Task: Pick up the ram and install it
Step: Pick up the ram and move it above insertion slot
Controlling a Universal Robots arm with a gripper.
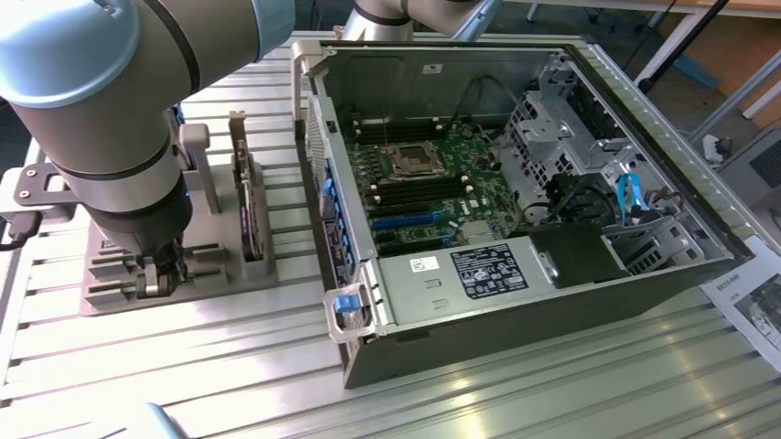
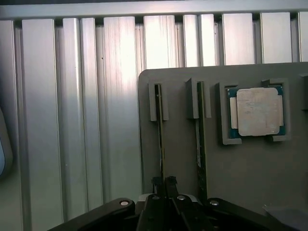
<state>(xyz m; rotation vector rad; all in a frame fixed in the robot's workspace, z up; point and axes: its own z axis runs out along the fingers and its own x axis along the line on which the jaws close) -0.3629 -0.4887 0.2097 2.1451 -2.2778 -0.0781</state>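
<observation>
Gripper clamps the ram in its grey holder, toward the counter's edge on the exterior view's left.
Nearly closed jaws pinch the board; a skewed lift could jam it in its slot or snag the neighbouring stick.

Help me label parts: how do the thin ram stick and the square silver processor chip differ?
The long, thin ram stick stands on edge; the square silver processor chip lies flat. The hand is shut on the ram stick; the processor chip sits untouched. Both rest in the grey holder.
</observation>
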